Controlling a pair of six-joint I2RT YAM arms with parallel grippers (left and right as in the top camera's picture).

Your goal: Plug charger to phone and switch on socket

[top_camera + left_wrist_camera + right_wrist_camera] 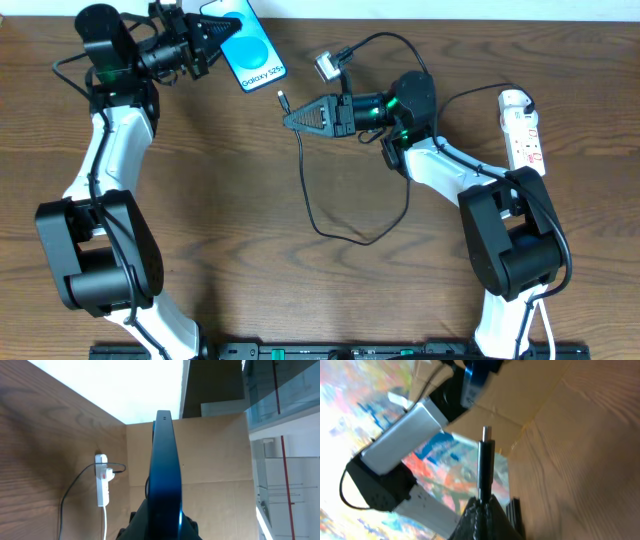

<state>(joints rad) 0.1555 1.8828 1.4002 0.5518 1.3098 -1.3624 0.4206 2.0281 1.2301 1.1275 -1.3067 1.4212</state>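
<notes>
1. Overhead:
   - The left pincer (pixel 212 45) is clamped on one end of the phone (pixel 252 48). The phone juts out past its fingertips with the blue screen facing up.
   - The right pincer (pixel 292 117) is pressed together on the charger (pixel 304 185) at its tip (pixel 283 100). The tip pokes out just beyond the fingertips and aims toward the phone, with a gap between them.
   - The black cable trails back beneath this pincer in a wide loop on the table (pixel 200 200).
   - The socket (pixel 524 130) lies well behind the right pincer, beside that arm's forearm.
2. Left wrist:
   - The phone (pixel 165 475) is seen edge-on, rising straight ahead out of the left pincer (pixel 162 530), whose fingers grip both its faces.
   - Far ahead and to the left, the socket (pixel 102 482) lies flat. Its white cord (pixel 106 522) runs back toward the pincer.
3. Right wrist:
   - The tip (pixel 484 460) stands straight out of the right pincer (pixel 482 507), which is pinched tight on it, with the metal end bare.
   - Further ahead, the phone (pixel 474 377) shows as a blurred blue slab, apart from the tip.
</notes>
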